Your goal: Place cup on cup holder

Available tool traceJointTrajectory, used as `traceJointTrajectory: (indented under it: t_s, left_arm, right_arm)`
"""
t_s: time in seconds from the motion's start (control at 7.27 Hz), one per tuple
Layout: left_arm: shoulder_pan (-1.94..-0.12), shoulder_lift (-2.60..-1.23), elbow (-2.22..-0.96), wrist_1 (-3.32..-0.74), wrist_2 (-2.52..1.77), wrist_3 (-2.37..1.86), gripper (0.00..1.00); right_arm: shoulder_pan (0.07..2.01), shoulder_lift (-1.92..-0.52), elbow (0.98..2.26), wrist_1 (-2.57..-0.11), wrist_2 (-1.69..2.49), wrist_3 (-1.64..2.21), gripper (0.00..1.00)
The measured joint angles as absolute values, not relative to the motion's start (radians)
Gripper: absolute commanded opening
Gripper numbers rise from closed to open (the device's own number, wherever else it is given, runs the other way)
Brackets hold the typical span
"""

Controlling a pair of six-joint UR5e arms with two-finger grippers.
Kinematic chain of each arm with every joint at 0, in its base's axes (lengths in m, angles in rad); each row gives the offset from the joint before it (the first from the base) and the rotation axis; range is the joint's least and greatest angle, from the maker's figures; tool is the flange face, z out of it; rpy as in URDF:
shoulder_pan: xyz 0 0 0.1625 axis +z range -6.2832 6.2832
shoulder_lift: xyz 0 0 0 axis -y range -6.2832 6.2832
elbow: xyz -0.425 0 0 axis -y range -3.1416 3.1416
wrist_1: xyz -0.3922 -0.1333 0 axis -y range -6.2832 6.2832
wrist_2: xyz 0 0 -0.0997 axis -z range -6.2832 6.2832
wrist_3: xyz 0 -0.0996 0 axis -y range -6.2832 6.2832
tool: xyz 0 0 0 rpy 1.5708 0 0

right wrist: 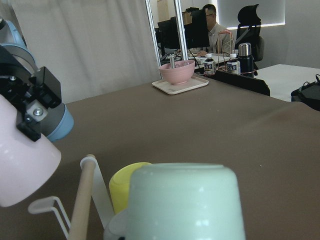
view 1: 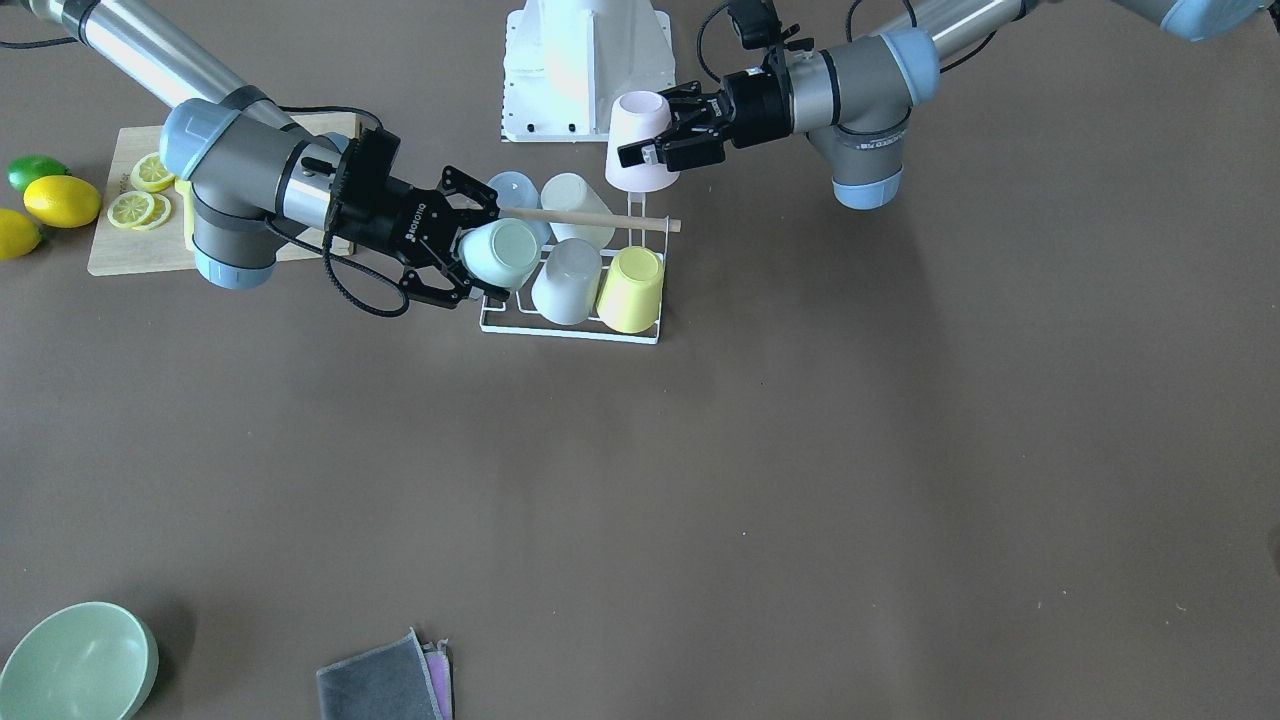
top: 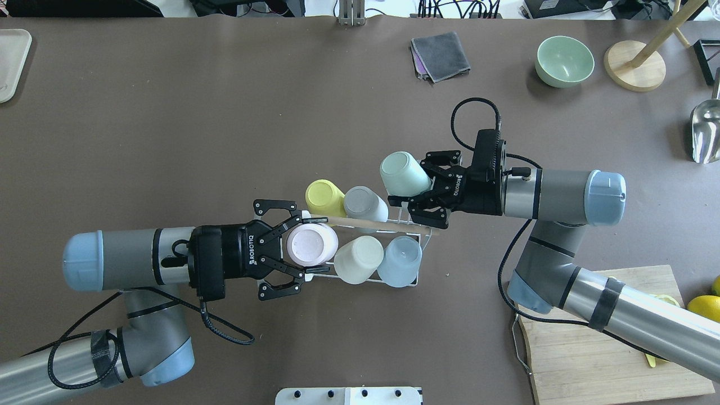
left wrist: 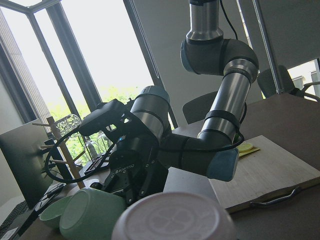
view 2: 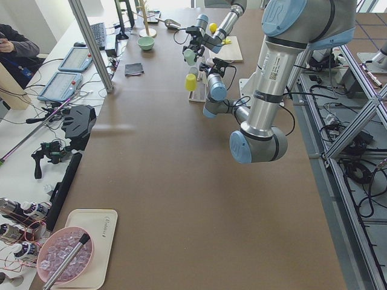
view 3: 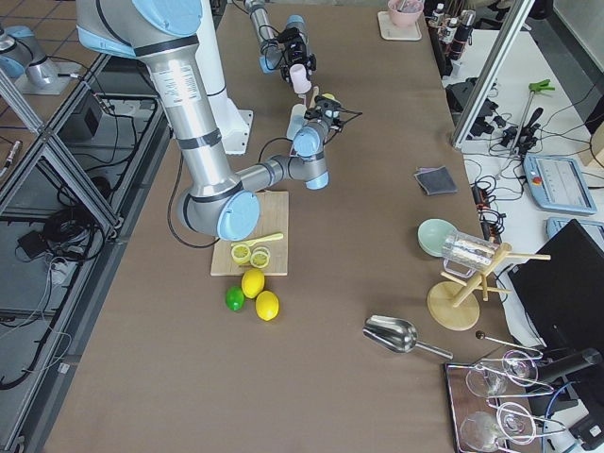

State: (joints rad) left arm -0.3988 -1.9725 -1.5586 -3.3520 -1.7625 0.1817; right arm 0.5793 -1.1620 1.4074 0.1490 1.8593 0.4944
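Note:
The cup holder, a white wire rack (view 1: 570, 330) (top: 419, 239) with a wooden rod (view 1: 590, 218) (top: 371, 224), stands mid-table. On it sit a yellow cup (view 1: 632, 288), a grey cup (view 1: 568, 282), a cream cup (top: 358, 259) and a light blue cup (top: 400, 260). My left gripper (top: 298, 246) (view 1: 650, 150) is shut on a pink cup (top: 315, 243) (view 1: 638, 125), held upside down over one end of the rack. My right gripper (top: 413, 183) (view 1: 480, 250) is shut on a mint cup (top: 400, 171) (view 1: 505, 255), tilted at the rack's other end.
A cutting board (view 1: 110, 250) with lemon slices, lemons (view 1: 62, 200) and a lime lies behind my right arm. A green bowl (view 1: 75, 660) and a grey cloth (view 1: 385, 680) lie at the far edge. A wooden stand (top: 635, 64) and a metal scoop (top: 703, 132) are far right.

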Motion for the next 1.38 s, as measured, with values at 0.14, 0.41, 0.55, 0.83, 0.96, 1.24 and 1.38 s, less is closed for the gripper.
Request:
traceJointTrajectory:
  t_s: [0.14, 0.41, 0.55, 0.83, 0.96, 1.24, 1.38]
  left_arm:
    - [-0.389, -1.969, -1.554, -3.355, -1.763, 0.196, 0.48]
    - [-0.379, -1.968, -1.538, -3.356, -1.763, 0.211, 0.48]
    - [-0.376, -1.968, -1.531, -3.356, -1.763, 0.212, 0.48]
    - [-0.371, -1.969, -1.522, -3.356, -1.763, 0.213, 0.48]
    - [-0.37, -1.972, -1.517, -3.358, -1.763, 0.213, 0.48]
    - [-0.37, -1.977, -1.508, -3.36, -1.763, 0.213, 0.48]
    - [-0.37, -1.977, -1.503, -3.361, -1.762, 0.213, 0.48]
  right_arm:
    - [0.577, -1.166, 1.411, 0.149, 1.859, 0.494, 0.55]
    - [0.578, -1.178, 1.418, 0.15, 1.861, 0.495, 0.63]
    - [0.577, -1.185, 1.419, 0.15, 1.863, 0.494, 0.67]
    - [0.576, -1.19, 1.42, 0.15, 1.864, 0.495, 1.0]
    - [0.575, -1.191, 1.42, 0.15, 1.864, 0.496, 1.0]
    - [0.576, -1.193, 1.423, 0.151, 1.865, 0.499, 1.0]
    - [0.576, -1.195, 1.425, 0.152, 1.865, 0.501, 1.0]
